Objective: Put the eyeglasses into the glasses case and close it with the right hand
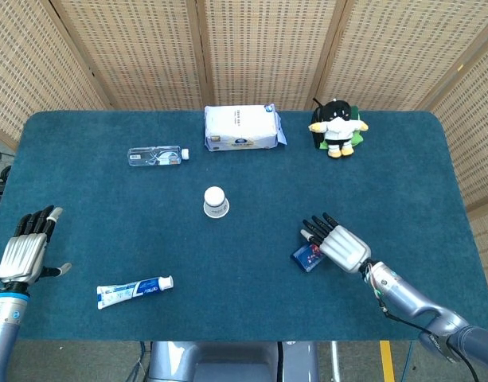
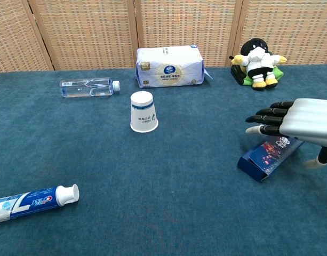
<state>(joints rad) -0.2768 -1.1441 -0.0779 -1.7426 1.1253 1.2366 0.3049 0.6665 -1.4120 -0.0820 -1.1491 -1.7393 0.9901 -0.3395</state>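
From the head view, the right hand (image 1: 340, 244) hovers with its fingers (image 1: 317, 228) spread and released over the near-right part of the blue table (image 1: 108, 199). It holds nothing. The glasses case (image 1: 309, 255), a dark blue box with a red print, lies just under and to the left of the fingertips, partly covered by the palm. Its long axis runs diagonally, the nearer end toward the robot's left and the farther end tucked beneath the hand. The left hand (image 1: 22, 249) hovers at the table's left edge, fingers apart and empty. No eyeglasses can be made out anywhere here (nor can I tell whether the case is open).

From the chest view, the right hand (image 2: 302, 124) hangs above the glasses case (image 2: 270, 152), fingers (image 2: 265, 120) extended and apart, pointing toward the robot's left; whether any of them touches the case cannot be told. The case lies flat below the fingertips, its long axis slanting from the near-left corner up toward the wrist side. A paper cup (image 2: 143, 111) stands well beyond the fingertips.

I judge the step in hand to be the reach toward the case, early in the task. Next the fingers would need to come down onto the case, and the eyeglasses must first be found.
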